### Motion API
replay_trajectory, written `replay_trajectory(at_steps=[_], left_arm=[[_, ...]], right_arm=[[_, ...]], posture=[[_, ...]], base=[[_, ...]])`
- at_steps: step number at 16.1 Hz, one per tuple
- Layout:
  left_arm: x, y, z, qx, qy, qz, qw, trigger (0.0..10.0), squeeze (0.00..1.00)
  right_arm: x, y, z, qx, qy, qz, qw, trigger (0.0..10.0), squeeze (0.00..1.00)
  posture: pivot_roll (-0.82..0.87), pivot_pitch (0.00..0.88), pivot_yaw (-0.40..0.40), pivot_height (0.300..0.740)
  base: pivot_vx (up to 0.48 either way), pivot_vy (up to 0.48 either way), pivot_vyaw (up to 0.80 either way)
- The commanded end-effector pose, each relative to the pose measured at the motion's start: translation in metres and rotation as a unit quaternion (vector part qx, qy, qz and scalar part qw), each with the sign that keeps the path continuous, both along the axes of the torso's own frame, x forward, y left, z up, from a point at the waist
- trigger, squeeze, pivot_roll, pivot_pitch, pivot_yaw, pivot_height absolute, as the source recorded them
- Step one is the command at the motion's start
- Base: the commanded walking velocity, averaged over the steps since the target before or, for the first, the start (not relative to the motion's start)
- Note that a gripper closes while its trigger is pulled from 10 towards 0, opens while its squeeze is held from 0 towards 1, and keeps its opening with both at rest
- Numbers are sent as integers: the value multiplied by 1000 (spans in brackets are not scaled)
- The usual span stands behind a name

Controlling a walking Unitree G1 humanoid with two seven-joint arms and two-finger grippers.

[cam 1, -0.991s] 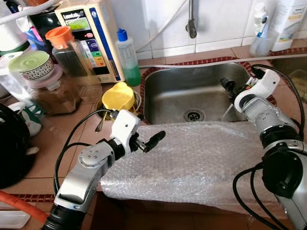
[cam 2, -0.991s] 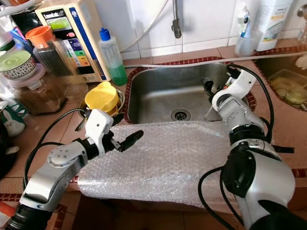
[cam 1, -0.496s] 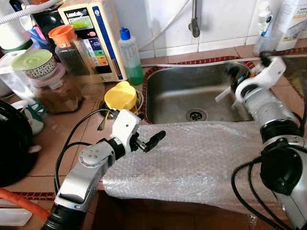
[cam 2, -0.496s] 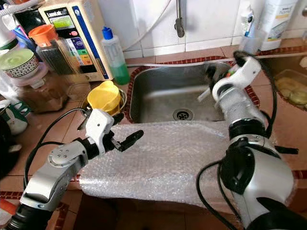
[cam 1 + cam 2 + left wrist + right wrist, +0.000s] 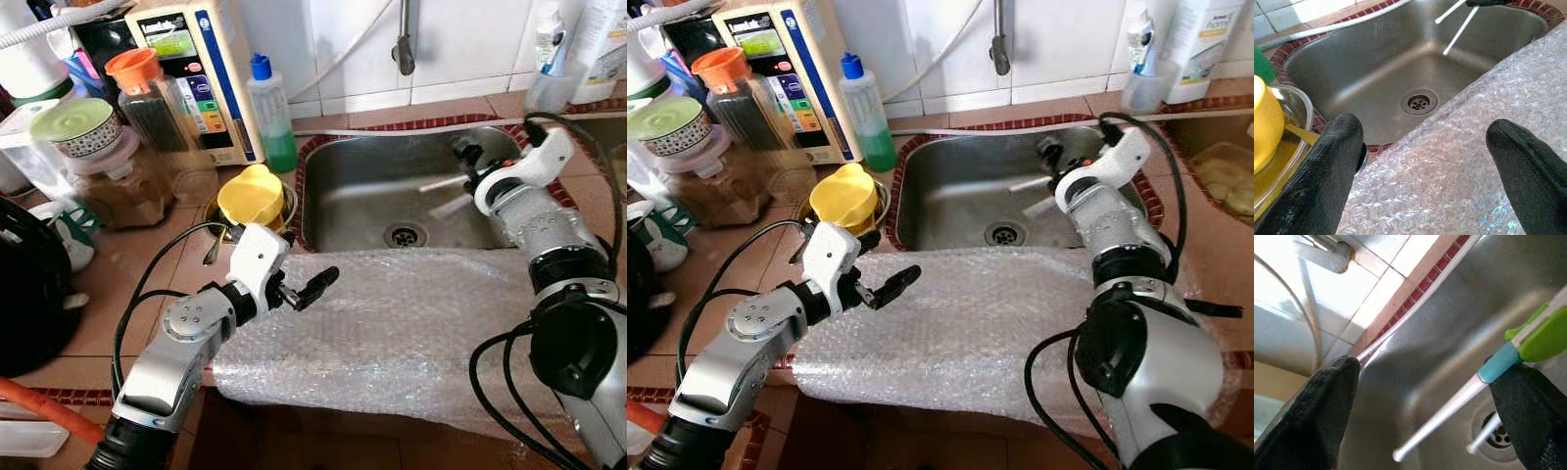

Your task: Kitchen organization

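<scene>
Chopsticks [image 5: 443, 193]: we are seeing two pale sticks held over the steel sink [image 5: 362, 191], their long axes running roughly left to right, free tips pointing left toward the middle of the basin, above the drain [image 5: 405, 235]. In the right wrist view one stick carries a teal collar and a green piece at the held end.
Right gripper [image 5: 468, 164]: we are reaching it over the right part of the sink; the sticks are hanging on one finger at their right ends, and the wrist view shows the two black fingers [image 5: 1327, 396] standing well apart.
Left gripper [image 5: 1420, 161]: we are holding it spread wide and empty, just above the left edge of the bubble wrap [image 5: 411, 323], pointing right.
Bubble wrap: it is lying across the near edge of the tabletop [image 5: 147, 284], draping over the front, near side of the sink.
Yellow cup [image 5: 249, 195]: it is sitting upturned in a metal bowl, left of the sink.
Change: half a second ago the sticks were pointing down and left into the basin; now they are lying flatter and more level, and the right gripper is sitting higher over the sink. The left gripper is staying put.
</scene>
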State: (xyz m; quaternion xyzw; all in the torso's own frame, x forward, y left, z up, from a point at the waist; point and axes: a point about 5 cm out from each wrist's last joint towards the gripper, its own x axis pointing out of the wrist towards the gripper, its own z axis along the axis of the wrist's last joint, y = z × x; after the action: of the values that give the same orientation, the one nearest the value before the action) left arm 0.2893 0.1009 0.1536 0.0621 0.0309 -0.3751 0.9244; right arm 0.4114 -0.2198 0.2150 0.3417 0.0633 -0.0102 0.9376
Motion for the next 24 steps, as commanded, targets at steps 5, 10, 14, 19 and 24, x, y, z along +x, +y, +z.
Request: replay_trajectory(at_steps=[5, 10, 14, 19, 24], left_arm=[[2, 3, 1, 12, -5, 5, 1000, 10000, 0], [2, 3, 2, 13, -6, 5, 1000, 10000, 0], [0, 4, 1, 11, -5, 8, 1000, 10000, 0], [0, 3, 0, 11, -3, 7, 1000, 10000, 0], [0, 3, 0, 12, -3, 6, 1000, 10000, 0]], right_arm=[[-2, 4, -15, -56, 36, 14, 998, 10000, 0], [-7, 19, -34, -435, 54, 140, 888, 10000, 0], [-8, -7, -25, -482, 57, 82, 870, 10000, 0], [-11, -3, -34, -533, 51, 121, 836, 10000, 0], [-18, 18, -52, -525, 36, 257, 811, 10000, 0]], posture=[[-260, 79, 210, 740], [-259, 80, 210, 740], [-254, 82, 206, 740], [-256, 89, 208, 740], [-259, 91, 211, 740]], base=[[0, 0, 0], [0, 0, 0], [0, 0, 0], [0, 0, 0], [0, 0, 0]])
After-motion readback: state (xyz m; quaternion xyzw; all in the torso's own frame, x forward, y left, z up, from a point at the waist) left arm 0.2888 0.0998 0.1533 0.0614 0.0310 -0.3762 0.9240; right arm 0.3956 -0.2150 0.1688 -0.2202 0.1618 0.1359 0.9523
